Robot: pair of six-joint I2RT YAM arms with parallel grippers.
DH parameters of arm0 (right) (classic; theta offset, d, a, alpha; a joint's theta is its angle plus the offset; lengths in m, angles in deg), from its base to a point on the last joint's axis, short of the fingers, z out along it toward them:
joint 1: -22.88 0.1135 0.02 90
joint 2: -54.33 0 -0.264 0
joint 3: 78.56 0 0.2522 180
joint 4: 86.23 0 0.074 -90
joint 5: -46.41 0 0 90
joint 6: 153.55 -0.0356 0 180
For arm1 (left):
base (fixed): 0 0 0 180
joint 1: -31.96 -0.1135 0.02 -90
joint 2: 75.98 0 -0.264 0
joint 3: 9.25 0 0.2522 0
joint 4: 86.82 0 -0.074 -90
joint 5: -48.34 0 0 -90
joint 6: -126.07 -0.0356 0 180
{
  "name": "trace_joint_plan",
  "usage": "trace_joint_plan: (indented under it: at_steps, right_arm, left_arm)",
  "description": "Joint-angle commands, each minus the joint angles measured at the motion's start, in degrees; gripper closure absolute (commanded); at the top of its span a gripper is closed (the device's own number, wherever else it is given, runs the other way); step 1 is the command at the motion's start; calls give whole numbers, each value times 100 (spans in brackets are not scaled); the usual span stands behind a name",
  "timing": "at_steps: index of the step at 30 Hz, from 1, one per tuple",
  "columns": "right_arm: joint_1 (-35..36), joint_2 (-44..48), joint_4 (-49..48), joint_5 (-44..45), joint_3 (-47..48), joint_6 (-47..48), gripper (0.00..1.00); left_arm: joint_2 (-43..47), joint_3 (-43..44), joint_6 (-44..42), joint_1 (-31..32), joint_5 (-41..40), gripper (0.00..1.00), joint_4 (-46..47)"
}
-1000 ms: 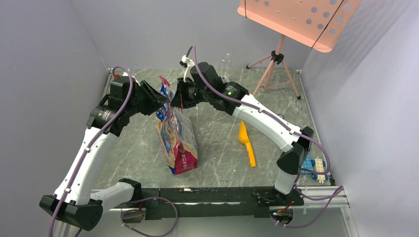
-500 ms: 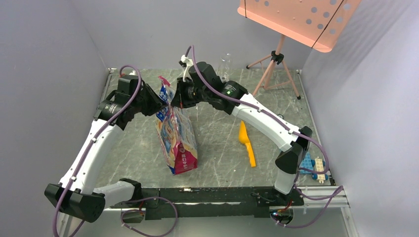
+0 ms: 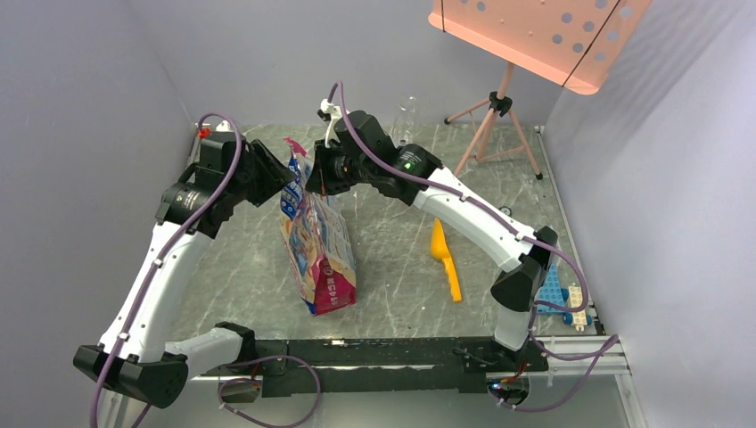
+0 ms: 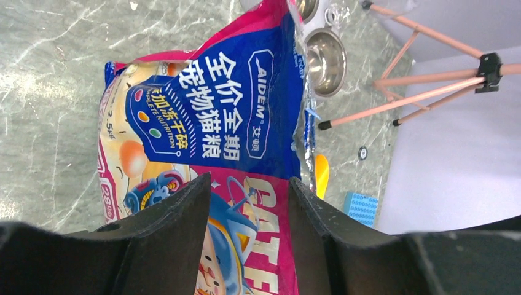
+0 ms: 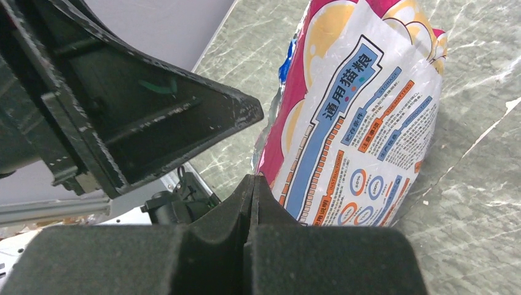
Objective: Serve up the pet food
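You cannot see the pet food itself: by all signs it sits inside the bag (image 3: 319, 254), which stands upright at the centre of the top view. Expect a loose, fairly heavy mass lying low in thin, slick, floppy film, so the top will crumple and the weight will shift as you tilt it. Your right gripper (image 5: 252, 184) has its jaws pressed together on the bag's thin upper edge (a hold that looks likely to slip under load). Your left gripper (image 4: 249, 200) has its jaws spread, with the bag's printed face showing between them, unclamped. Take the top lip from both sides, never the belly. The bowl (image 4: 325, 61) sits at the upper right of the left wrist view, and the scoop (image 3: 446, 260) lies right of the bag.
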Motion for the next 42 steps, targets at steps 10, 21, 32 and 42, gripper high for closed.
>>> trace_joint_plan:
  at_steps: [10,21,32,42]
  right_arm:
    - [-43,12,-94,247,121,249,100]
    - [-48,-95,-59,224,260,290,100]
    - [-35,-173,-60,253,271,246,100]
    - [24,-243,-50,439,317,215,100]
  left_arm:
    - [-118,280,286,-19,-155,36,376]
    - [-263,149,133,-19,-246,50,339]
    - [-535,231,85,-18,-255,42,307]
    - [-1042,797,-387,-18,-1173,51,-106]
